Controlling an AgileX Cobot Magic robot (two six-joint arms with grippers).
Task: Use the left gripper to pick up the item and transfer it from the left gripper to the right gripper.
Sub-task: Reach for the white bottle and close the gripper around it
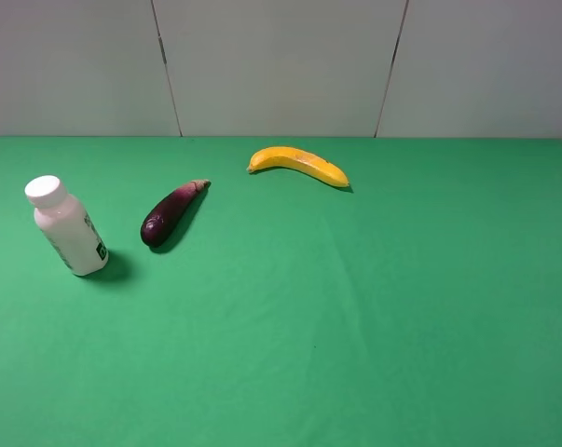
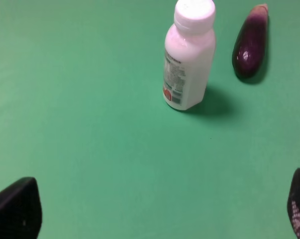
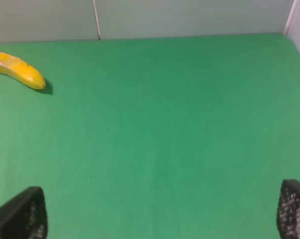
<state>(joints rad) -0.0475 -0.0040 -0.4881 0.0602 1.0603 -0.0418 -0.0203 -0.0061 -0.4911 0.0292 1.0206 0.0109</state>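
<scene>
Left wrist view shows the left gripper (image 2: pixel 157 206) spread empty, short of the upright bottle (image 2: pixel 188 59) it must straddle next; the right gripper (image 3: pixel 157 211) seems likewise released.

eggplant (image 1: pixel 172 212) lies near the white bottle (image 1: pixel 66 226), on its side toward table centre. the bottle's other sides are bare cloth (image 1: pixel 355 326). banana (image 1: pixel 297 165) lies well apart, by the back wall (image 1: pixel 281 65).
</scene>
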